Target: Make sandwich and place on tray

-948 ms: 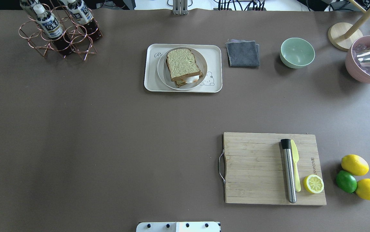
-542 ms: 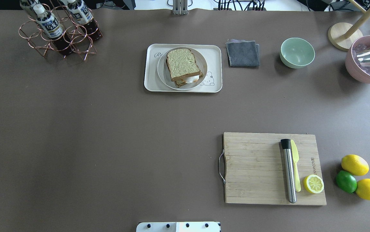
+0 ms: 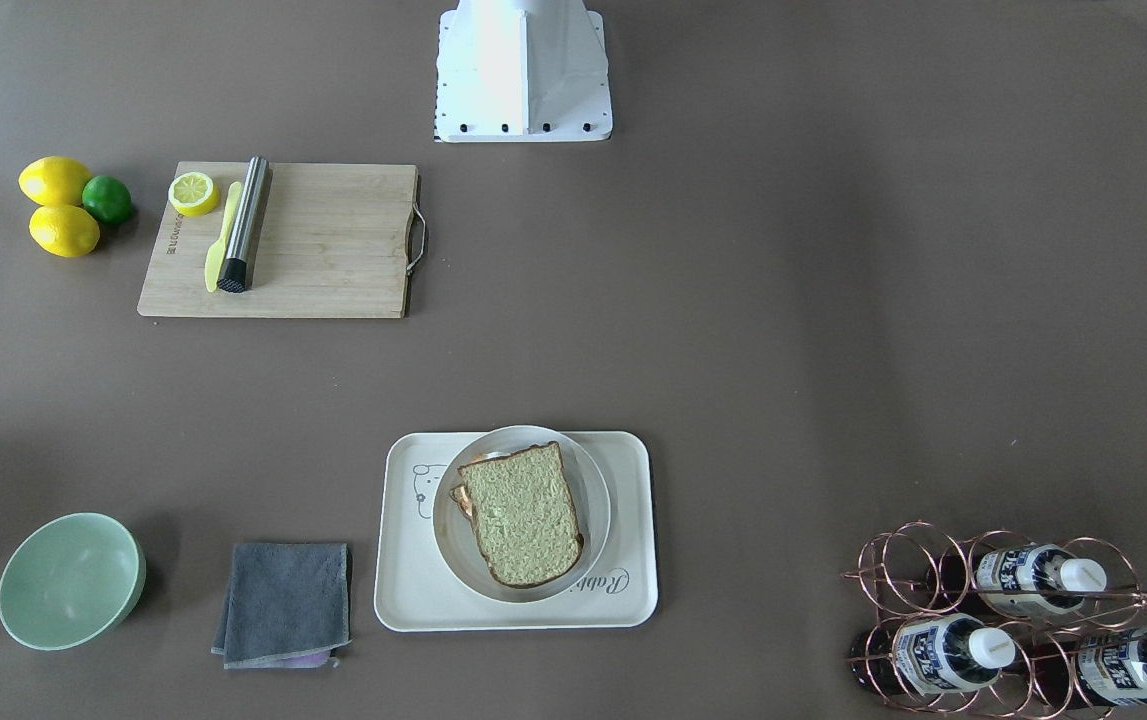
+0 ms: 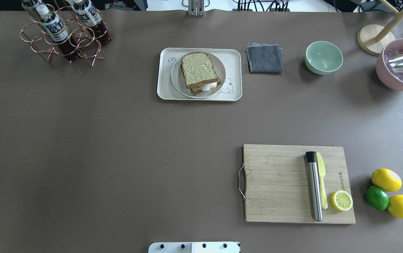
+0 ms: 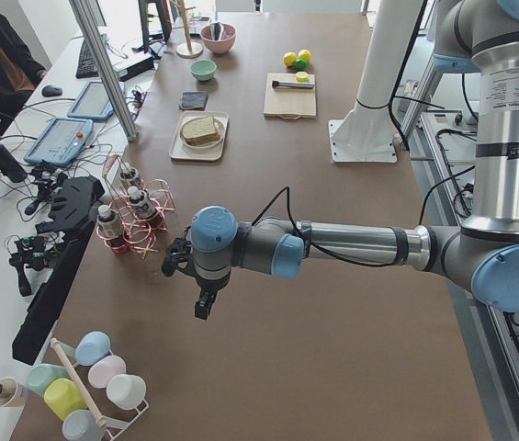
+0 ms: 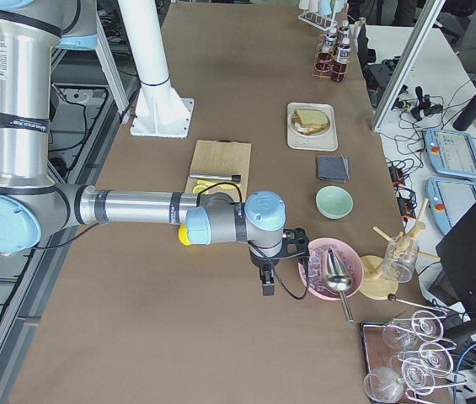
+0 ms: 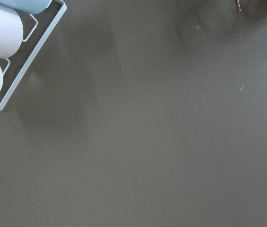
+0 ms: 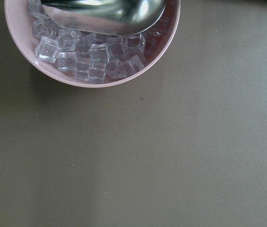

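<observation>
The counter (image 4: 117, 140) is bare, smooth and grey-brown. Toward twelve o'clock in the overhead view, the sandwich (image 4: 199, 71) rests on a round plate (image 4: 221, 70) inside the cream tray (image 4: 164, 92). Its top slice is tan and dark-crusted, with egg (image 4: 209, 86) peeking out at five o'clock. The task looks finished, with only retreat remaining. Left pincer (image 5: 203, 310) and right pincer (image 6: 266, 286) hang well apart from it; how open they are I cannot tell.

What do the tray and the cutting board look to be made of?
Tray: likely matte cream plastic or melamine, going by its smooth rounded rim and printed drawing. Cutting board: bamboo or wood, with visible strips and grain.
</observation>
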